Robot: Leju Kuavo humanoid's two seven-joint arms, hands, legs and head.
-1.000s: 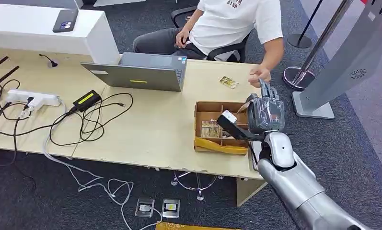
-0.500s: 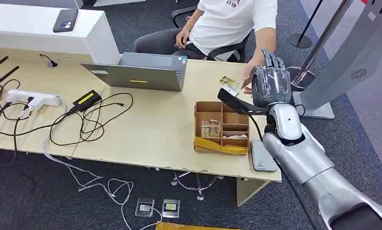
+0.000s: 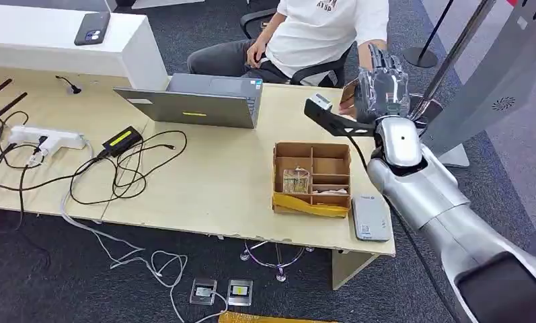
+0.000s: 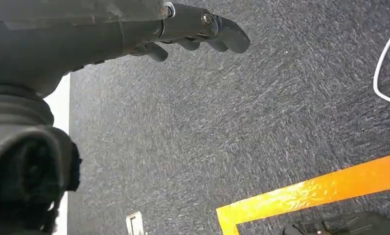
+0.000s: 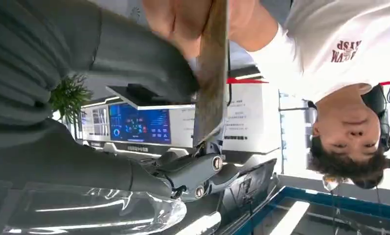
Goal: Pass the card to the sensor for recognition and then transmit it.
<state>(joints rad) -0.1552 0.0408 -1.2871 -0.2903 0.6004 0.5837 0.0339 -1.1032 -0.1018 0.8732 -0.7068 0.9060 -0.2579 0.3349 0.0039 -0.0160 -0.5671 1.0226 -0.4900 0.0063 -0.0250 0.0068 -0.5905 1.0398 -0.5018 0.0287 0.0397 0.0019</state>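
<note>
the right hand is raised over the far right edge of the table, fingers pointing up and away toward the seated person. in the right wrist view the card is seen edge-on, gripped between the thumb and the darker fingers of the right hand, and the person's hand is closed on the card's other end, so the card is held from both sides at once. in the head view the card itself shows at the left side of the raised hand.

the left hand hangs low over dark carpet, its fingers loosely curled and apart with nothing in them; an orange strip lies on the floor nearby.

on the table, a cardboard divider box is placed near the right front edge, and a grey card sensor lies just to its right at the near corner. a laptop is set half-open to the left of the box, farther back. a black power brick with tangled cables and a white power strip are found on the left part of the table. a phone rests on the white counter at the far left. a tilted grey kiosk panel stands on the right.
</note>
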